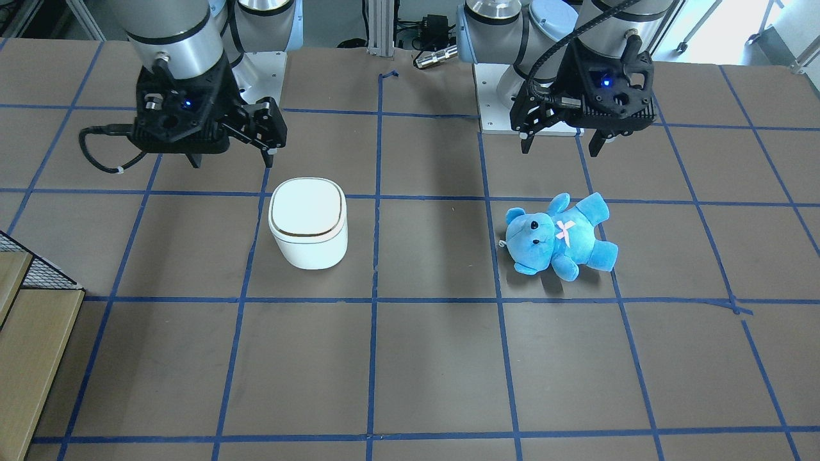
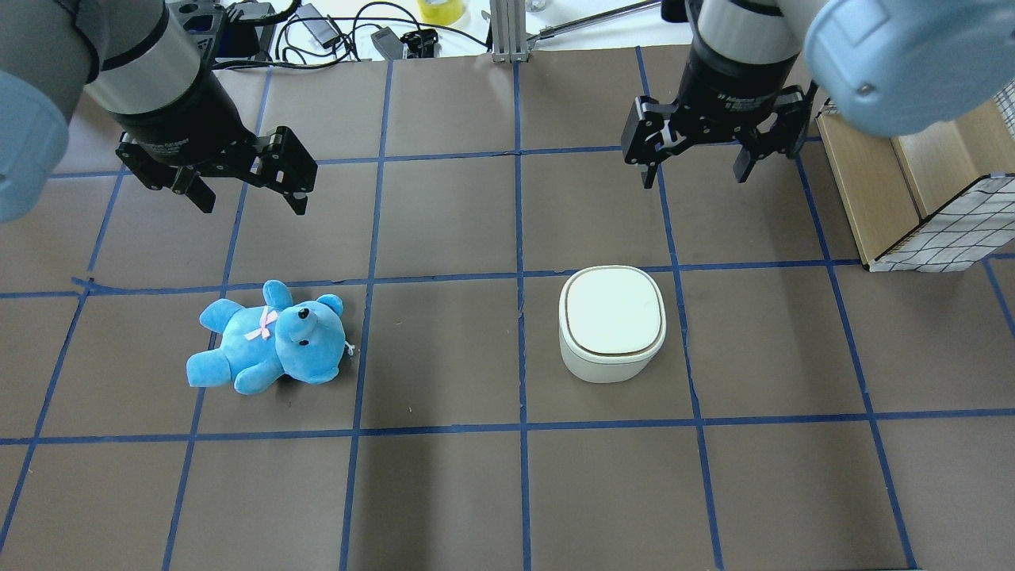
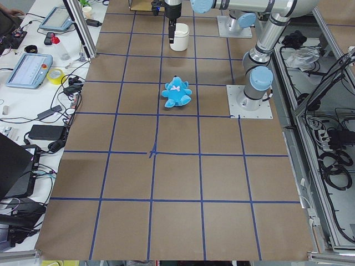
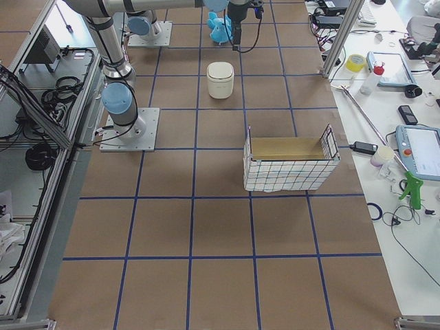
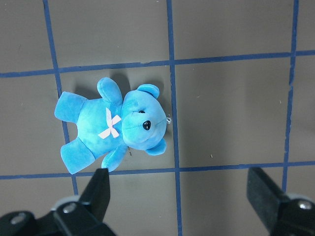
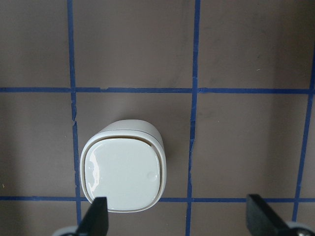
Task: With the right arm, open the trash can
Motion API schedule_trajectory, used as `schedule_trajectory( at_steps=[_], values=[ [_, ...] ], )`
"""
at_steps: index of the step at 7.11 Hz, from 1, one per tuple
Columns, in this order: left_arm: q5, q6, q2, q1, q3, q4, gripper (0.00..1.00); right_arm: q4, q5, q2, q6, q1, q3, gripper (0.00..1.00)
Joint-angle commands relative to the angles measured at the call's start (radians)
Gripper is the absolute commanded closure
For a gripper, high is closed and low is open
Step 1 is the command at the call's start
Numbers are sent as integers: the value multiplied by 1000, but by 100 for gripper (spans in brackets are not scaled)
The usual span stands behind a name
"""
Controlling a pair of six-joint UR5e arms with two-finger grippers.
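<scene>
Right gripper (image 2: 696,181), jaws released, hangs clear of the shut trash can (image 2: 611,321); left gripper (image 2: 254,208), likewise released, near the teddy bear (image 2: 270,337).

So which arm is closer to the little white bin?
Right. The right arm holds its open fingers in the air close to the trash can; the left arm hangs by the blue teddy bear, well away.

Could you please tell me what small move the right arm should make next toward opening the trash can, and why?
Probably shift the right tool sideways until it is centred over the trash can, before lowering. The lid is closed. The tool is open, holds nothing, and hangs apart from the can. In the right wrist view the can sits low and left of centre.
</scene>
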Motion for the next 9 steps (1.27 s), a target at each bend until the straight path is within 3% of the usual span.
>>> schedule_trajectory(
  at_steps=[1, 9],
  values=[
    [0, 0, 0, 0, 0, 0, 0, 1, 3, -1, -6, -37, -35, 0],
    [0, 0, 0, 0, 0, 0, 0, -28, 5, 1, 2, -33, -24, 0]
  ],
)
